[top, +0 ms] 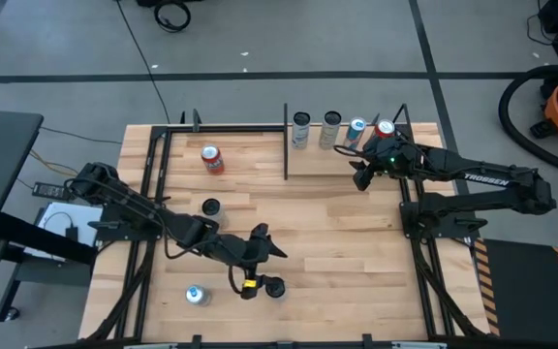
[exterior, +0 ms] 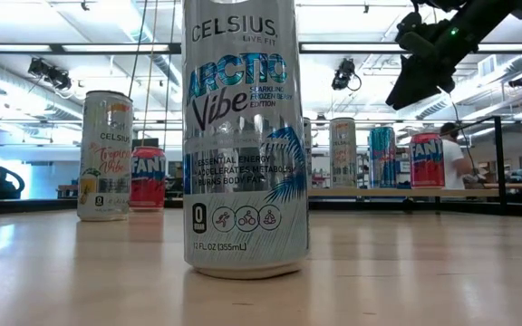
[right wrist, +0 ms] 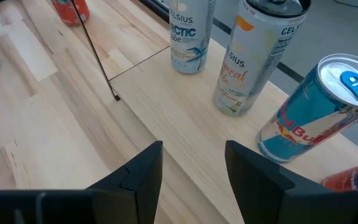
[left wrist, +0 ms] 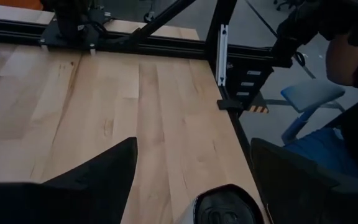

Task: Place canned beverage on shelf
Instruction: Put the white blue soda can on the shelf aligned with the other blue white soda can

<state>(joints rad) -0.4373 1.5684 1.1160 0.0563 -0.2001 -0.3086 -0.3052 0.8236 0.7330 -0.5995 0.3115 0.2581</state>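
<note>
Honestly, nearest the front edge a silver can (top: 196, 295) waits by the left hand (top: 260, 254), released and empty. Farther back, four cans stand on the shelf (top: 342, 163); the right hand (top: 360, 178), open too, could clip the blue can (right wrist: 316, 112) and topple it.

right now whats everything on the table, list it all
shelf: one, pale wood panel with black rods, far right part of the table
cans on shelf: four in a row, two silver-white Celsius, one blue Red Bull, one red Fanta
red can: one, far left of table, off the shelf
dark-topped can: one, left of centre
dark-topped can: one, near edge, by left gripper
silver can: one, near left
left gripper: open, empty, near edge
right gripper: open, empty, above shelf
</note>
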